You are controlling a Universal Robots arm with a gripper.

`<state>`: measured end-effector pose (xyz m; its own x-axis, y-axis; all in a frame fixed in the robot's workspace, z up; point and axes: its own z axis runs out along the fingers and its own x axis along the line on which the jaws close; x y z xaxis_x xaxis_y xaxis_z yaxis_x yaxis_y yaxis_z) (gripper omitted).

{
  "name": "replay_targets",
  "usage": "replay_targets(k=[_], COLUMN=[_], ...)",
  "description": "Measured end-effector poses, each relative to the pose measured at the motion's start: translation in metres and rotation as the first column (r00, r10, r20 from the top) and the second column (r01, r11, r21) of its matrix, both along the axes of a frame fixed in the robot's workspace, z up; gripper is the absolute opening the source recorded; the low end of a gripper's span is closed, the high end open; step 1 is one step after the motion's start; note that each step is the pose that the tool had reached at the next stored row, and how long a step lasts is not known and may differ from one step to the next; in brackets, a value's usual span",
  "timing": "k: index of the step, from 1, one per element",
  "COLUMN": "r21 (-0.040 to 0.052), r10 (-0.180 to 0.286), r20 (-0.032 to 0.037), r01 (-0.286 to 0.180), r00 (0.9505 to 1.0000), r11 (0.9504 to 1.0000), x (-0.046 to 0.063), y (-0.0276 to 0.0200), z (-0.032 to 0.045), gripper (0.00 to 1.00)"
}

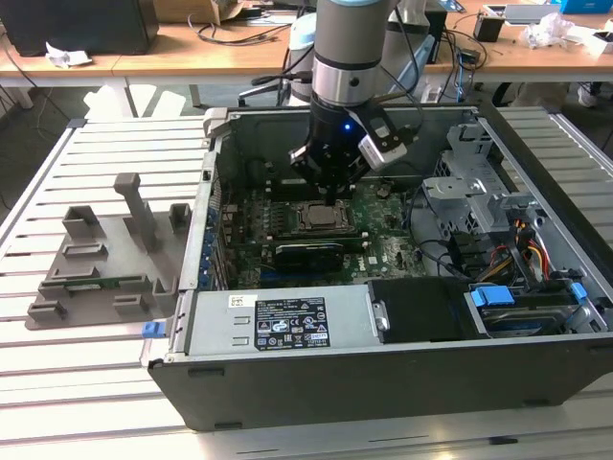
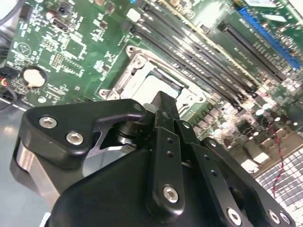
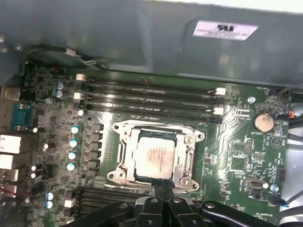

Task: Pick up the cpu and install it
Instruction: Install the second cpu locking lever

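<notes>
Lying seated in the socket frame [image 3: 160, 156] just below the gripper [image 3: 161, 185], the cpu [image 3: 156, 158] appears light, rigid, fragile; edges offer the only hold. Fingers together, holding nothing.

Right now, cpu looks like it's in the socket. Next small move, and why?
Probably a short straight lift of the gripper, no sideways drift. In the first wrist view the cpu lies flat and square inside the socket frame, and the gripper tips hang at the frame's edge, beside the memory slots. Whether the fingers touch the chip I cannot tell.
</notes>
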<state>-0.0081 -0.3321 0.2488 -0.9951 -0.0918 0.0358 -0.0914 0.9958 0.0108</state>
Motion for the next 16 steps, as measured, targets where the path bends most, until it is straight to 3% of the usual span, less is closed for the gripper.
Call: replay_targets(k=[1, 8, 16], r21=[-0.0033, -0.0036, -0.0107], r10=[0.000, 0.000, 0.000], r20=[0.0000, 0.0000, -0.0013], r01=[0.000, 0.000, 0.000], r00=[1.0000, 1.0000, 1.0000], r11=[1.0000, 1.0000, 0.9999], x=[0.000, 0.001, 0.022], y=[0.0004, 0.0004, 0.0031], z=[-0.0001, -0.0001, 0.0000], gripper=[0.11, 0.11, 0.11])
